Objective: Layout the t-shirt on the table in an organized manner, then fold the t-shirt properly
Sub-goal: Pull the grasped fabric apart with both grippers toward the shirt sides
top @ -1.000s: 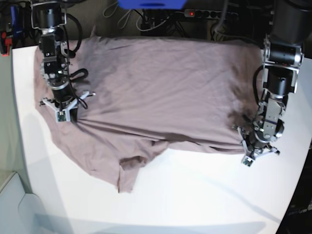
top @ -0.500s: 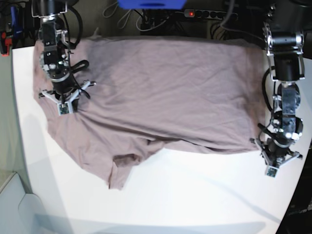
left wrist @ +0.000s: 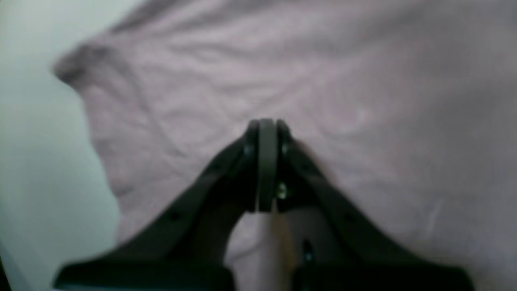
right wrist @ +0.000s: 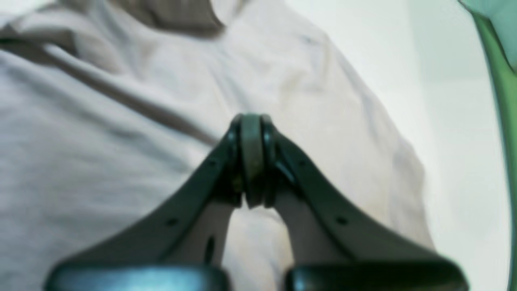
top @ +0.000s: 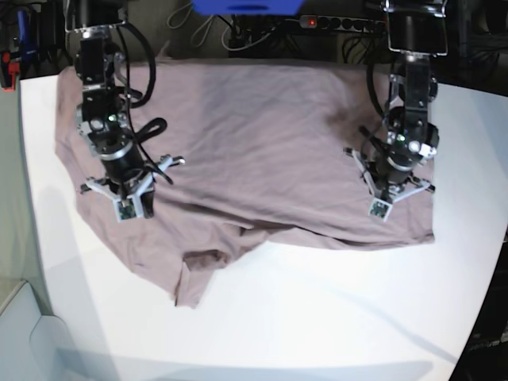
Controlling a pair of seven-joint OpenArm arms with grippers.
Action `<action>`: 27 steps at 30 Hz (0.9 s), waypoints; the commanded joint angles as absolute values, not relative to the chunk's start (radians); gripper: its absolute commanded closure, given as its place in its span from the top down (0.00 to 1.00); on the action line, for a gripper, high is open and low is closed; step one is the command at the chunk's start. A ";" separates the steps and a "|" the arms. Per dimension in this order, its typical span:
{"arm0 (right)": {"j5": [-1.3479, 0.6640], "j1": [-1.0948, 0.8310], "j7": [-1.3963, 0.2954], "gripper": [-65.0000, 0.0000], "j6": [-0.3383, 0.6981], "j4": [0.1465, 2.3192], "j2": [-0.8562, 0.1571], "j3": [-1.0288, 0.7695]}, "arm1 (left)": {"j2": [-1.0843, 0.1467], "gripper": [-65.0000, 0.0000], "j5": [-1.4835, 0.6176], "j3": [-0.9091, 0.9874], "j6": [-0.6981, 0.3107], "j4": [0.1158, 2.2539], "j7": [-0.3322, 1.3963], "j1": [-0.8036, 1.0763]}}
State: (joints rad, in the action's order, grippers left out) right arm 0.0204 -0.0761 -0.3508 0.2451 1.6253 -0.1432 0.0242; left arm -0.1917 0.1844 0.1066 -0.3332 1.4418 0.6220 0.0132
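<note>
Mauve t-shirt (top: 262, 151) on white table (top: 317, 317); no legible writing.

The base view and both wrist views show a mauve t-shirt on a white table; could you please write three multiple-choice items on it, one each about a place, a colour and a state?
1. Where does the dusty mauve cotton t-shirt lie?
A. Spread over the far part of the smooth white table
B. Hanging from a gripper above the table
C. On the floor

2. What colour is the near stretch of tabletop?
A. Black
B. White
C. Red

3. How do the jaws of the left gripper and right gripper stand?
A. Both wide open
B. One open, one shut
C. Both shut

Answers:
1 A: the base view shows the shirt covering the far half, with bare table nearer the camera.
2 B: the uncovered surface is plain white.
3 C: in each wrist view the fingertips meet with no gap and no cloth visibly pinched between them.
</note>
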 commanded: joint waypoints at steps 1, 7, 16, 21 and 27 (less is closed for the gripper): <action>0.016 -0.045 -0.334 0.00 0.266 1.639 -0.147 0.024 | -0.199 0.00 0.180 0.104 -0.328 1.445 0.604 0.021; 0.018 0.094 -0.383 0.00 0.309 1.461 -0.127 0.041 | -0.243 0.00 0.180 0.104 -0.328 1.402 0.604 0.044; 0.021 0.277 -0.378 0.00 0.309 1.115 -0.134 0.038 | -0.318 0.00 0.173 0.105 -0.328 1.409 0.602 0.077; 0.021 0.280 -0.377 0.00 0.306 1.089 -0.163 0.036 | -0.323 0.00 0.173 0.105 -0.328 1.405 0.602 0.070; 0.021 0.325 -0.375 0.00 0.306 1.052 -0.193 0.036 | -0.315 0.00 0.179 0.097 -0.328 1.362 0.602 -0.036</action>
State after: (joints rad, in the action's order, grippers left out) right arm 0.0189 0.2996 -0.3771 0.3103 1.0378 -0.1856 0.0395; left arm -0.3061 0.1749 0.0940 -0.3309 1.3460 0.6098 -0.0246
